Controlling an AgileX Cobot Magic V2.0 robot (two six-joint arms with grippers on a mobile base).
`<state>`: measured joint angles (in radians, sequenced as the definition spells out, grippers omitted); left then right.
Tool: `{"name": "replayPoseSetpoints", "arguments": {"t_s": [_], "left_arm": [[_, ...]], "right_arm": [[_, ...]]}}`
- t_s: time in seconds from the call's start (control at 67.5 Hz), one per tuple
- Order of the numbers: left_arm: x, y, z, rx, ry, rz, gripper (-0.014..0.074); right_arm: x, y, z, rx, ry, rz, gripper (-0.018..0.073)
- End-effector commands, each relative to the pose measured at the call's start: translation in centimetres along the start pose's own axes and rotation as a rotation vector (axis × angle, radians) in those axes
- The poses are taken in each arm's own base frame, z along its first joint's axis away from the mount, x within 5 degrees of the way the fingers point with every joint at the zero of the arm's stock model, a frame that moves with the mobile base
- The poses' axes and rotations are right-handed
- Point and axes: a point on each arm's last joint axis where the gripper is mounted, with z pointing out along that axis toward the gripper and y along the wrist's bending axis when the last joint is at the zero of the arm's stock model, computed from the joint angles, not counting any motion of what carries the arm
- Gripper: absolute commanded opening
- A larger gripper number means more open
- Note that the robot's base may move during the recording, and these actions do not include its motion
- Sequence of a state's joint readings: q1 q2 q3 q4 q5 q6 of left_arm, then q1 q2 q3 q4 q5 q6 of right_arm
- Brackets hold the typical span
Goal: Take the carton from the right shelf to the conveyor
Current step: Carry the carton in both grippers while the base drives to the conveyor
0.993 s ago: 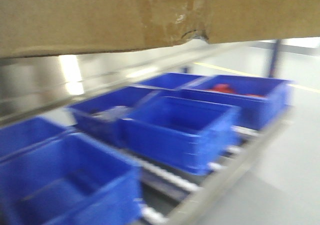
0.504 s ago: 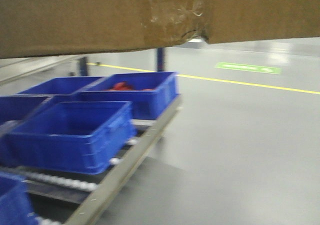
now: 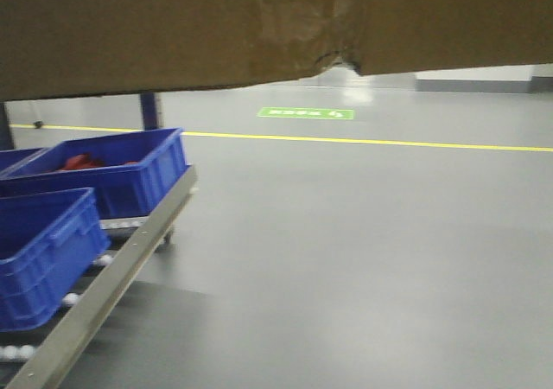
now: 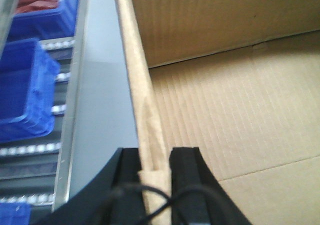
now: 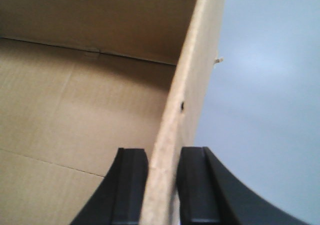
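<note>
In the front-facing view, the carton (image 3: pixel 259 26) hung across the top of the frame, its torn notch (image 3: pixel 337 60) at the lower edge. Neither gripper showed. The shelf (image 3: pixel 130 251) with its blue bins (image 3: pixel 104 168) sat off to one side, and open floor (image 3: pixel 363 233) lay ahead. No conveyor was in sight. I judged this to be the carry step. Next, both arms would need to bring the carton level over the belt, then lower it before letting go.

From the left wrist, the left gripper (image 4: pixel 156 160) was nearly closed, pinching the carton's side wall between its fingers. The wall ran away beyond the fingertips.

From the right wrist, the right gripper (image 5: pixel 162 157) clamped the opposite wall the same way, with bare floor outboard of its outer finger.
</note>
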<state>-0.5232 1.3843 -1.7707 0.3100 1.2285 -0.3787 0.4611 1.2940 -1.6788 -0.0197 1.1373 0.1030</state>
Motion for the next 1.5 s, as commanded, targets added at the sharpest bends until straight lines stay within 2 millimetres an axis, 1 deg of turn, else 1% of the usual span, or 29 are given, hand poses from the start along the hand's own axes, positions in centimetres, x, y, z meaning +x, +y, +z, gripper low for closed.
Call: {"name": "replayPoseSetpoints", "arguments": {"t_s": [0.0, 1.482], "left_arm": [[-0.07, -0.99, -0.31, 0.091, -0.014, -0.013, -0.0018], [-0.07, -0.99, -0.31, 0.091, -0.014, -0.013, -0.0018]], "right_arm": [[-0.94, 0.71, -0.66, -0.065, -0.110, 0.011, -0.0066], [-0.94, 0.71, -0.66, -0.065, -0.110, 0.011, -0.0066]]}}
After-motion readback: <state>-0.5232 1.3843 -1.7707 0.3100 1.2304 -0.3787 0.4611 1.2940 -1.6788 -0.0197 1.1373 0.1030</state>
